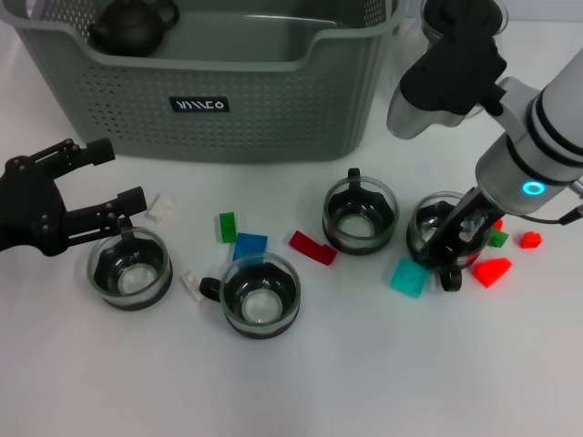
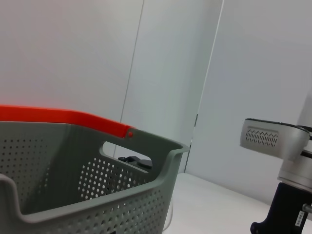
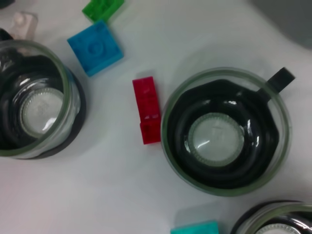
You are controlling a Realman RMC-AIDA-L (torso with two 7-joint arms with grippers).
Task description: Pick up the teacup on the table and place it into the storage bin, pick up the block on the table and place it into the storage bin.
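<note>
Four glass teacups with black inserts stand on the white table: one at far left (image 1: pixel 129 269), one in front (image 1: pixel 260 293), one in the middle (image 1: pixel 361 214) (image 3: pixel 224 141) and one at right (image 1: pixel 435 223). My right gripper (image 1: pixel 448 250) is down at the right teacup's rim; the cup stands on the table. My left gripper (image 1: pixel 114 177) is open just above and behind the far-left teacup, holding nothing. Blocks lie scattered: green (image 1: pixel 228 227), blue (image 1: pixel 250 246) (image 3: pixel 96 47), red (image 1: pixel 312 248) (image 3: pixel 147 109), teal (image 1: pixel 408 278). The grey-green storage bin (image 1: pixel 273 118) (image 2: pixel 97 195) stands behind them.
A black teapot (image 1: pixel 132 25) sits inside the bin at its back left. White blocks (image 1: pixel 162 208) lie near the left gripper, and red (image 1: pixel 492 271) and green (image 1: pixel 497 238) blocks lie to the right of the right gripper. A glass carafe (image 1: pixel 455 18) stands behind the right arm.
</note>
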